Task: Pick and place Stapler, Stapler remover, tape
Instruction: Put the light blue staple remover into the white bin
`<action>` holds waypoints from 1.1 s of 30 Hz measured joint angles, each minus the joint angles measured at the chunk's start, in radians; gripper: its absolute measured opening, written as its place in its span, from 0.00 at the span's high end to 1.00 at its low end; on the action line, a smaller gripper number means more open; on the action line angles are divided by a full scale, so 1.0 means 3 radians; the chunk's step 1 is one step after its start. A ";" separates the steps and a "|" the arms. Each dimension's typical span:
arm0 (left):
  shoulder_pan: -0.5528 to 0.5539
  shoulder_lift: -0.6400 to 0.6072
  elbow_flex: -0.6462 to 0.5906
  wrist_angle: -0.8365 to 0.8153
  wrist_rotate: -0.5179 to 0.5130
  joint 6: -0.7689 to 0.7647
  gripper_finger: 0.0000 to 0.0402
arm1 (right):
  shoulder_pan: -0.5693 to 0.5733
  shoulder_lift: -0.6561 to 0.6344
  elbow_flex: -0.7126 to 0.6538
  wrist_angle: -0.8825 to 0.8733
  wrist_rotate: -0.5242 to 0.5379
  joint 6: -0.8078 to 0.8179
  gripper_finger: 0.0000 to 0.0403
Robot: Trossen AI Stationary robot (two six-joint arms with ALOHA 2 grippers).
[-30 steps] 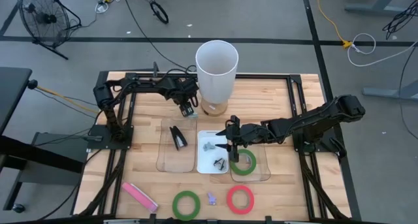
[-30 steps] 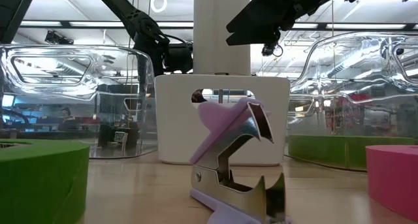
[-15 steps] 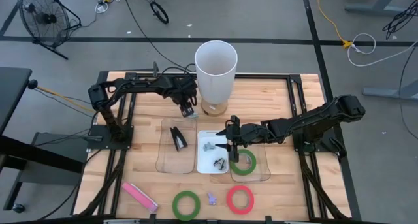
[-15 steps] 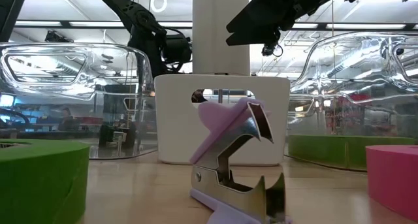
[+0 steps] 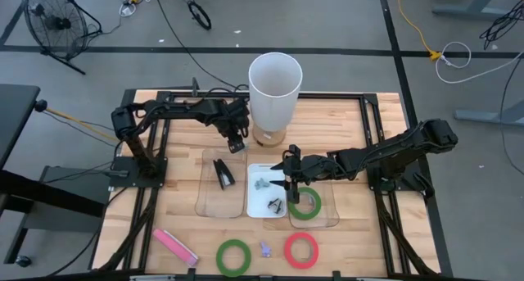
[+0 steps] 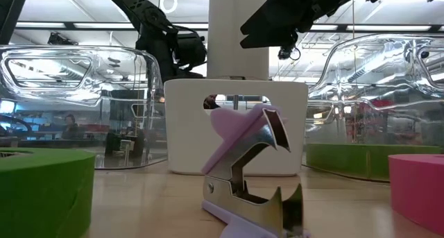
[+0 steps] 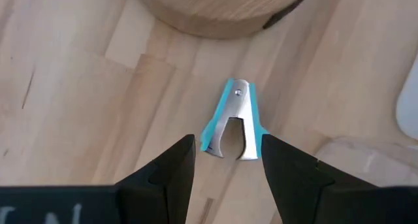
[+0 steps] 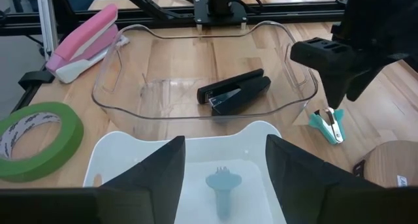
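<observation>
Left gripper had shifted slightly toward the bench front over the last second; right arm hadn't moved. Left fingers were open, holding nothing, hovering over the teal remover, which lay flat on the bench by the cylinder's wooden base, just outside the left clear tray.

Black stapler sat in that tray. Pink stapler, purple remover, red tape and one green tape lay at the bench front; the other green tape was in the right clear tray.

Right gripper hung over the white tray, fingers open, empty.

Judgement: pick of the teal remover was in hand. Best to drop straight down centred on it, fingers across its narrow width, and close low so it doesn't skid.
</observation>
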 joint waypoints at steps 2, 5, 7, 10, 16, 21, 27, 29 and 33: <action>-0.0009 0.0009 0.0000 -0.0005 -0.0099 -0.0001 0.55 | 0.0000 0.0000 0.0000 0.0000 -0.0001 0.0002 0.47; -0.0009 0.0009 0.0000 -0.0002 -0.0196 -0.0004 0.55 | 0.0000 0.0000 0.0000 0.0000 -0.0008 0.0010 0.47; -0.0006 0.0009 0.0000 -0.0005 -0.0200 -0.0010 0.55 | 0.0000 0.0000 0.0000 0.0000 -0.0008 0.0010 0.47; -0.0009 0.0009 -0.0001 -0.0005 -0.0200 -0.0010 0.55 | 0.0000 0.0000 0.0000 0.0000 -0.0008 0.0010 0.47; -0.0007 0.0011 -0.0018 0.0007 -0.0201 -0.0039 0.55 | 0.0000 0.0000 0.0000 0.0000 -0.0008 0.0010 0.47; -0.0008 0.0061 -0.0018 0.0059 -0.0168 -0.0055 0.55 | 0.0000 0.0000 0.0000 0.0001 -0.0008 0.0008 0.47; -0.0007 0.0196 -0.0015 0.0115 -0.0115 -0.0065 0.55 | 0.0000 -0.0001 0.0000 0.0010 -0.0024 0.0008 0.47; -0.0006 0.0204 -0.0014 0.0136 -0.0100 -0.0062 0.55 | 0.0000 -0.0001 0.0000 0.0010 -0.0032 0.0007 0.47; -0.0003 0.0209 -0.0014 0.0135 -0.0038 -0.0061 0.58 | 0.0001 -0.0001 0.0000 0.0015 -0.0032 0.0007 0.47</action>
